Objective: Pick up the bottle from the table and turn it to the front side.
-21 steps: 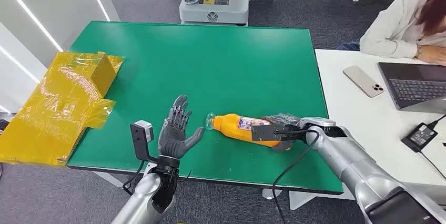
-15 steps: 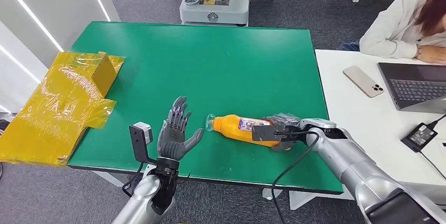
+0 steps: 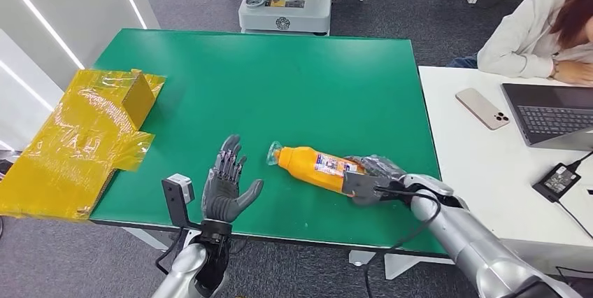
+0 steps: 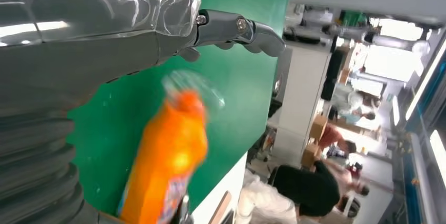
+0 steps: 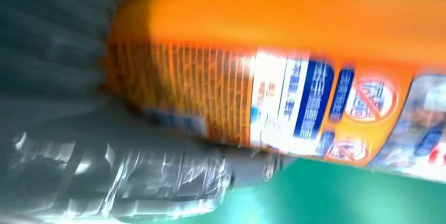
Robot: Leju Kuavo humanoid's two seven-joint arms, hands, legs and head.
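An orange bottle (image 3: 316,167) with a clear cap and a white-and-blue label lies on its side on the green table (image 3: 280,81), cap pointing left. My right hand (image 3: 374,175) grips its base end; the right wrist view shows the orange bottle (image 5: 294,40) close up and blurred against the hand (image 5: 79,129). My left hand (image 3: 227,185) stands upright to the left of the cap, fingers spread, holding nothing. In the left wrist view the bottle (image 4: 168,155) is beyond the left hand (image 4: 105,40).
Crumpled yellow wrapping (image 3: 80,137) covers the table's left edge. A white desk (image 3: 489,165) at the right holds a phone (image 3: 482,108), a laptop (image 3: 552,112) and a power adapter (image 3: 559,180); a person (image 3: 538,25) sits there. A grey machine base (image 3: 283,4) stands behind the table.
My right hand has drawn back toward me with the bottle, whose cap has swung slightly up and left. The left hand has dropped a little nearer the table's front edge.
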